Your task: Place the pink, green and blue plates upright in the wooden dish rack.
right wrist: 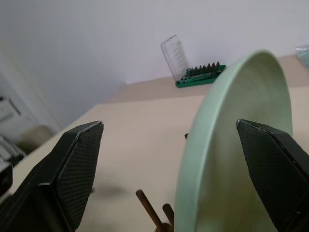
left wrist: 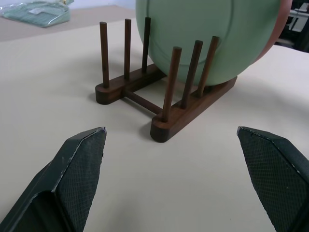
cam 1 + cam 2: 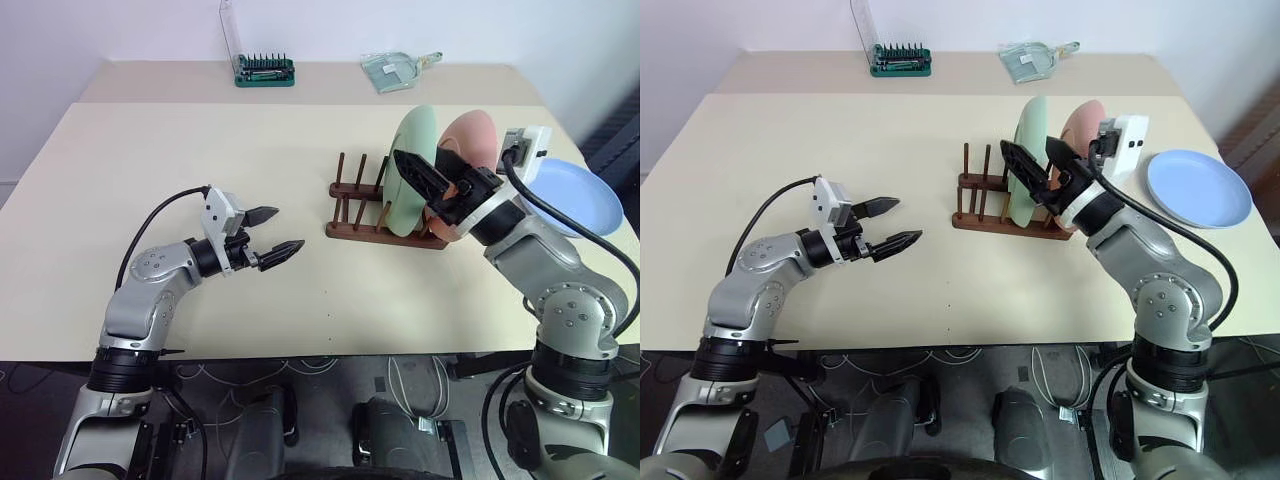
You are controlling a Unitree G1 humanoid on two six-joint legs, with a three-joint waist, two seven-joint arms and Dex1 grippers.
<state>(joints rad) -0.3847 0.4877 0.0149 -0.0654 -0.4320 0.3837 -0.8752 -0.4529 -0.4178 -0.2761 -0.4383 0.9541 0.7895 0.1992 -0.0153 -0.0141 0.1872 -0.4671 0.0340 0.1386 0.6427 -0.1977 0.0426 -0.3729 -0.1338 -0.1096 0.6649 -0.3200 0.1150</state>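
The right gripper (image 3: 437,172), jaws spread wide, straddles the green plate (image 3: 412,170) standing upright in the wooden dish rack (image 3: 375,215) right of frame centre, with the pink plate (image 3: 472,140) upright behind it. The blue plate (image 3: 570,195) lies flat at far right. The left gripper (image 3: 272,234) hangs open, lower left.

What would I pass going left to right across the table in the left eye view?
Left gripper, open → wooden dish rack → green plate standing in it → pink plate behind it → blue plate lying flat on the table.
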